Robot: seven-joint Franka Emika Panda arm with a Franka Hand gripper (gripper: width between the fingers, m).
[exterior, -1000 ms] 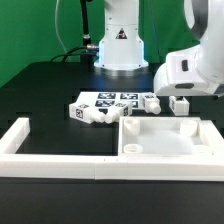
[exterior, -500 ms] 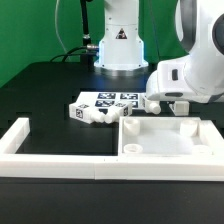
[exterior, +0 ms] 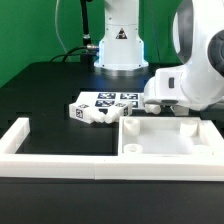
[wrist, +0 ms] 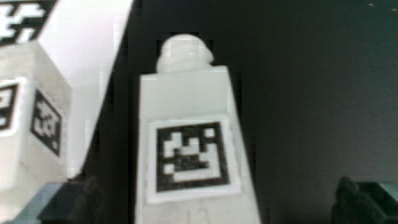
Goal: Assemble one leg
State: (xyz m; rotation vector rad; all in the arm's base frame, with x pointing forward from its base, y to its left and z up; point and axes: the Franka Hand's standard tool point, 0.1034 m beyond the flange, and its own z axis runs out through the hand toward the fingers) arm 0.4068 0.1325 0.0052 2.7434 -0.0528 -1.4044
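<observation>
White plastic leg [wrist: 191, 130] lies centred under the gripper [wrist: 205, 203], jaws apart on either side and not touching, its long axis crossing their closing line.

Leg [wrist: 192, 120] btw the claw's [wrist: 205, 203] dark fingers [wrist: 370, 200]: white, w/ a blk-and-wht square tag [wrist: 192, 155]. Part [wrist: 32, 110] just beside the claw: also white, same tag pattern. Table [wrist: 302, 90] under it: blk.

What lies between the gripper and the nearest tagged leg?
Nothing: the wrist view shows only bare black table between the leg and the open gripper, whose fingers flank it.
</observation>
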